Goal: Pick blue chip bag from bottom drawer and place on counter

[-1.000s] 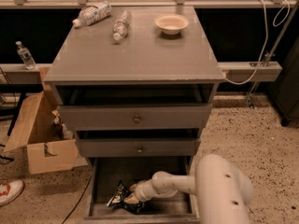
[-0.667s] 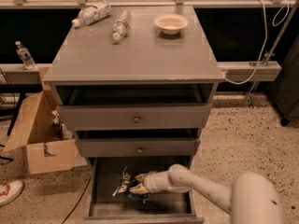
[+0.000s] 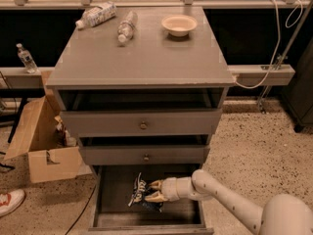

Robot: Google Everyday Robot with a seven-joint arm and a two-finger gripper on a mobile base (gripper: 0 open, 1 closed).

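The blue chip bag (image 3: 139,190) stands crumpled and on edge in the open bottom drawer (image 3: 182,212), left of middle. My gripper (image 3: 152,191) reaches into the drawer from the right. Its tan fingers (image 3: 156,184) are closed on the bag's right side. The arm runs from the lower right corner into the drawer. The counter (image 3: 142,58) is the grey cabinet top above the two upper drawers, which stand slightly pulled out.
On the counter lie two clear plastic bottles (image 3: 96,14) (image 3: 125,27) at the back left and a pale bowl (image 3: 179,25) at the back right. An open cardboard box (image 3: 44,146) stands left of the cabinet. A bottle (image 3: 25,58) stands on the left ledge.
My gripper has moved up and away from the drawer's front, and the bag has come with it, now standing more upright. The arm's elbow has swung lower right.
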